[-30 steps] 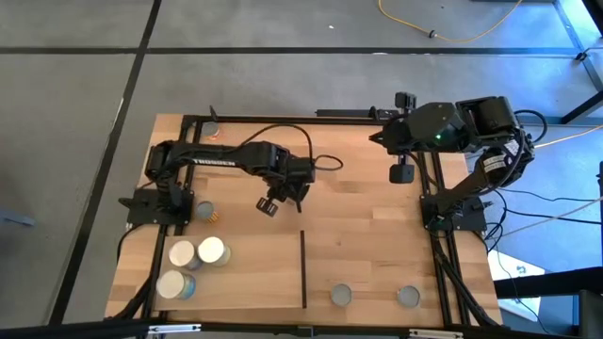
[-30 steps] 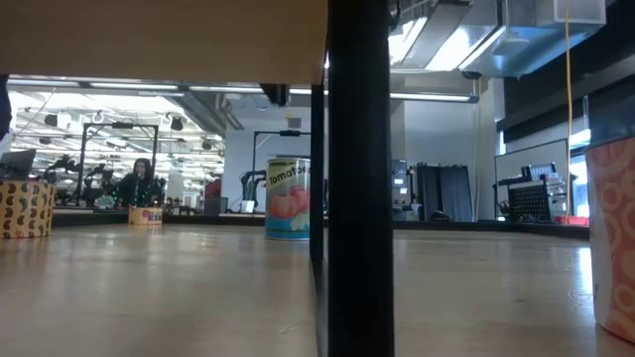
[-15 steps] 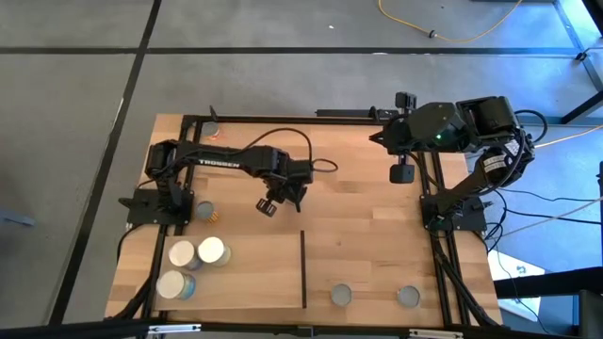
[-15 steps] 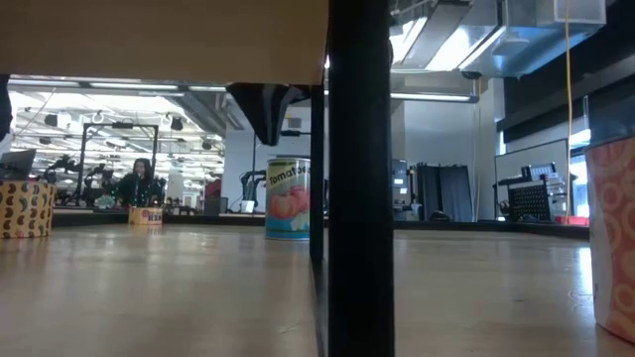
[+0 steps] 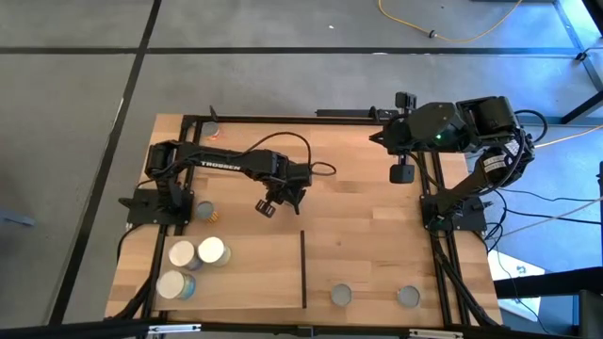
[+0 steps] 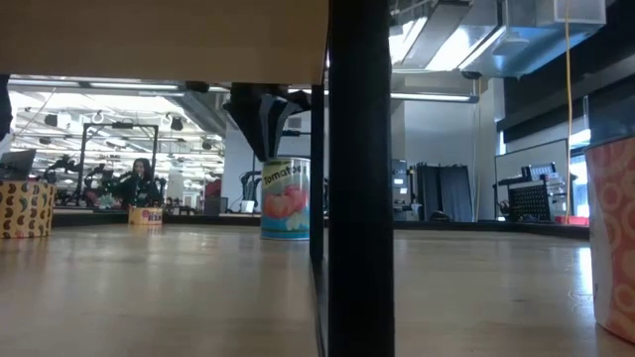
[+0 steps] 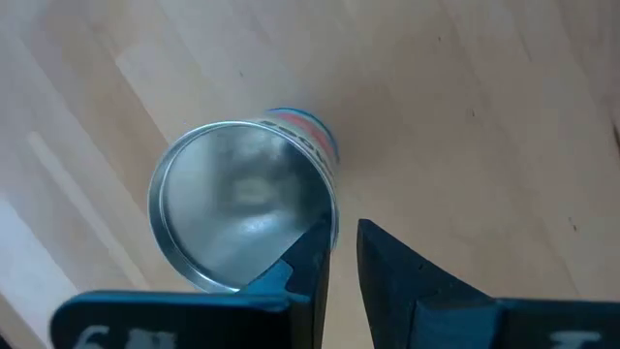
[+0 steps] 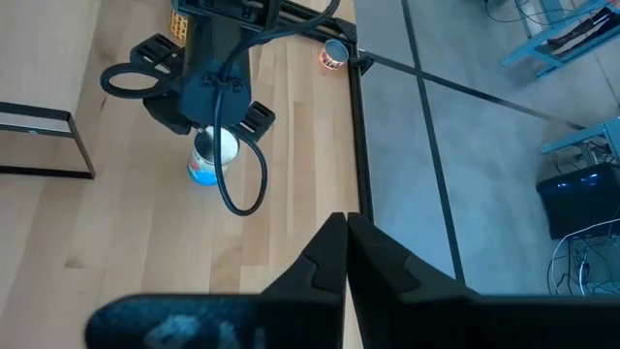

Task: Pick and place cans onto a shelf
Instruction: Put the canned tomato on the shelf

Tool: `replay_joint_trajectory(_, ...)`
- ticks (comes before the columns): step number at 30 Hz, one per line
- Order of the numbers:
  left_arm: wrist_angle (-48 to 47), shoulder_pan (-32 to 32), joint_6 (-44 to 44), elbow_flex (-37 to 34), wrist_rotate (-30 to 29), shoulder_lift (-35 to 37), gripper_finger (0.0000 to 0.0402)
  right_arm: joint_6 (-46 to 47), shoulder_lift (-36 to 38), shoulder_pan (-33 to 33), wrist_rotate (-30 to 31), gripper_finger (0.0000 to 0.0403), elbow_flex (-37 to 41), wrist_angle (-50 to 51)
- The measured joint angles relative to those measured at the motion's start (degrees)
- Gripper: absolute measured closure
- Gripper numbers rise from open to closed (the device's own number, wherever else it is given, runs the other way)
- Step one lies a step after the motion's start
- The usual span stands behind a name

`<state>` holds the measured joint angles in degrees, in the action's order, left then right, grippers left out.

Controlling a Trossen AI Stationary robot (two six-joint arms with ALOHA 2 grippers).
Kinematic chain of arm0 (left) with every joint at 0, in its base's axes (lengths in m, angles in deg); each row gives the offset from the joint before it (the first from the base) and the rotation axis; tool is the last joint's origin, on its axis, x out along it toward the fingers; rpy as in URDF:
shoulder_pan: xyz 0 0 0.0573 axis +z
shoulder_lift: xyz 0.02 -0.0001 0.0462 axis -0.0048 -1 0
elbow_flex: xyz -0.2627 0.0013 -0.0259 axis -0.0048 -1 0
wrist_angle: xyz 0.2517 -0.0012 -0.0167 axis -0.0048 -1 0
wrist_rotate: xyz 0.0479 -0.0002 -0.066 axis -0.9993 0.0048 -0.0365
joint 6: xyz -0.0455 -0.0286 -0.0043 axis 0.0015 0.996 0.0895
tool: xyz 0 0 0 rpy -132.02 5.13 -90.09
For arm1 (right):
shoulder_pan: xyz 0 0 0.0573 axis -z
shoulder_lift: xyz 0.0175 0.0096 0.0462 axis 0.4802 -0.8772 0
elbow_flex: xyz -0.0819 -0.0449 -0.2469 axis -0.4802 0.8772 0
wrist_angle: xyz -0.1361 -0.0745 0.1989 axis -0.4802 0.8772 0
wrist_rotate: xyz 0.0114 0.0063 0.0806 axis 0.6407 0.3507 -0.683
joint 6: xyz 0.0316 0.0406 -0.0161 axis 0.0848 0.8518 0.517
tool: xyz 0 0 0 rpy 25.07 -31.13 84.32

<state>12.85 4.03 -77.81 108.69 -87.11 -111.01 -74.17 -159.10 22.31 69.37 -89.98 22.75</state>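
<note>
My left gripper (image 7: pixel 337 254) hangs over mid-table with its fingers nearly together, gripping nothing I can see; the can (image 7: pixel 242 204) stands upright just beside one fingertip, outside the gap. My right gripper (image 8: pixel 347 254) waits closed.

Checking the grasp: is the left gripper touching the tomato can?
Cannot tell. The left wrist view shows one finger overlapping the tomato can at its rim, the other beside it, but no plain contact or gap.
</note>
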Motion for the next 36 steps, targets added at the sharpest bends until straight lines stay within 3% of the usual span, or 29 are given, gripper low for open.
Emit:
replay_joint_trajectory(19,2.01,0.12,-1.18,-0.54,-1.57,0.00,0.0354,0.02,0.00,0.00,0.00,0.0389,0.00,0.00)
replay_joint_trajectory(27,4.64,0.15,-1.09,-0.57,-1.69,-0.02,0.0396,0.02,-0.02,0.00,0.00,0.0389,0.00,0.00)
replay_joint_trajectory(36,4.40,0.15,2.10,-0.57,-1.70,-0.04,0.0400,-0.01,-0.02,0.00,0.00,0.0389,0.00,0.00)
